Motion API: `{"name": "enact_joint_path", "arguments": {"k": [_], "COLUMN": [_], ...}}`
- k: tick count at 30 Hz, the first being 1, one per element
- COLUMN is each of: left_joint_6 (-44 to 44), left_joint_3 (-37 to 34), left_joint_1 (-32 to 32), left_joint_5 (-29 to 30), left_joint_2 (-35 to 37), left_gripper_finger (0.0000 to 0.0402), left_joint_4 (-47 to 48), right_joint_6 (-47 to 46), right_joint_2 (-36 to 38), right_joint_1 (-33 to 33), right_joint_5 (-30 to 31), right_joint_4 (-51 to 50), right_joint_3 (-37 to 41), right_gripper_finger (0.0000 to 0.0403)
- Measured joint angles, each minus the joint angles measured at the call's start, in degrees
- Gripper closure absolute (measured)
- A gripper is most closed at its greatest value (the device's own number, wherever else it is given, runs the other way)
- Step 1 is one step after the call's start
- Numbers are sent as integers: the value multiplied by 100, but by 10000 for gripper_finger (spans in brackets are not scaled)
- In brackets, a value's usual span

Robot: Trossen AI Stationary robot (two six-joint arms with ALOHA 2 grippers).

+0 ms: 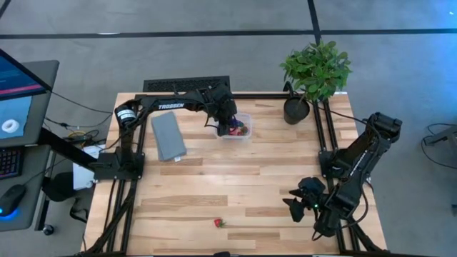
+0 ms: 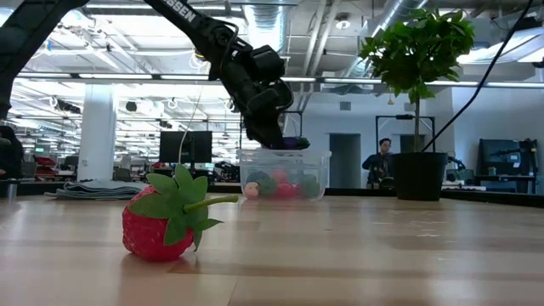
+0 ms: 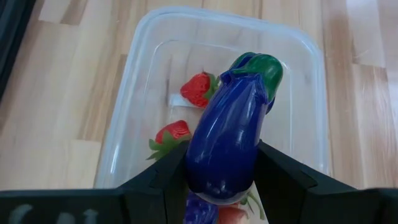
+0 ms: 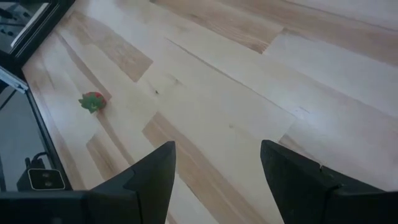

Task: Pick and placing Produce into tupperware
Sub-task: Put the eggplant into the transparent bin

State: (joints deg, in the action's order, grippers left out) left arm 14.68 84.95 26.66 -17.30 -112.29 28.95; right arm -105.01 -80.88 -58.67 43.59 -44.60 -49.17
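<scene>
The clear tupperware (image 1: 236, 128) stands at the table's far side and holds red strawberries (image 3: 198, 89) and other small produce (image 2: 285, 186). My left gripper (image 3: 222, 160) hangs just above its open top, shut on a purple eggplant (image 3: 231, 134) with a green cap. One strawberry (image 1: 219, 223) lies on its side on the table near the front edge; it looms large in the low view (image 2: 161, 223) and also shows in the right wrist view (image 4: 92, 101). My right gripper (image 4: 217, 152) hovers open over bare wood at the near right (image 1: 296, 203). My left gripper pinches the eggplant's thick rounded end (image 3: 200, 169) between its two fingers (image 3: 166, 177), one on each side. The fingers slant down from above the tub. The eggplant sticks out ahead of the fingers with its green cap (image 3: 264, 67) farthest away. It is clear of the tub, just above the rim (image 2: 294, 143).
A flat grey cloth (image 1: 168, 135) lies left of the tub. A leafy potted plant (image 1: 313, 75) stands at the far right corner. Black frame rails (image 1: 323, 135) run along the table's sides. Bare wood spreads across the table's middle and near side.
</scene>
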Motion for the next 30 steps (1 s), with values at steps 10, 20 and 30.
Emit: {"name": "enact_joint_path", "arguments": {"k": [10, 20, 30], "left_joint_6": [63, -13, -34], "left_joint_3": [0, 0, 0], "left_joint_1": [32, 39, 39], "left_joint_5": [2, 282, 297], "left_joint_2": [0, 0, 0], "left_gripper_finger": [253, 246, 208], "left_joint_4": [0, 2, 7], "right_joint_6": [0, 0, 0], "right_joint_2": [0, 0, 0], "right_joint_1": [-5, -6, -5], "right_joint_5": [-2, -1, 0], "right_joint_4": [-47, -82, -83], "right_joint_3": [0, 0, 0], "right_gripper_finger": [143, 143, 143]}}
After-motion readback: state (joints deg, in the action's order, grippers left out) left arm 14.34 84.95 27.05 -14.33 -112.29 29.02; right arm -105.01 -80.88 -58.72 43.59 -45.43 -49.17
